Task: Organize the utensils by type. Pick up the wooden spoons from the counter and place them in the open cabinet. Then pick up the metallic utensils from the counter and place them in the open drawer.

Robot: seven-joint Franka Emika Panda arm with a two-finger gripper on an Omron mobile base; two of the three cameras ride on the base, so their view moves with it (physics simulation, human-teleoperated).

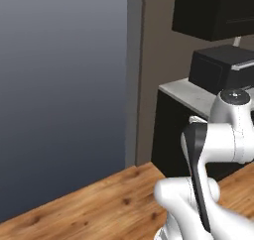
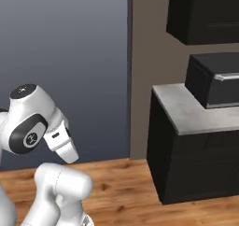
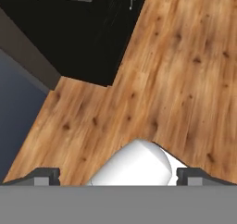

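The counter (image 2: 186, 108) carries a black box (image 2: 214, 80) – end effector (image 3: 118, 176) fingers apart, above wood floor (image 3: 185, 79).

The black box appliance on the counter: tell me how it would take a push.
The black box appliance looks bulky and flat-based, so it would probably slide rather than tip or roll. It sits squarely on the counter, seemingly heavy for the open gripper. Its smooth sides may be slippery.

a white robot arm (image 2: 35, 127) rises at the lower left over a wooden floor (image 2: 126, 187). to its right a grey-white counter (image 2: 186, 110) tops black base cabinets (image 2: 196, 166) and carries a black appliance (image 2: 214, 78). a black wall cabinet (image 2: 205, 12) hangs above.
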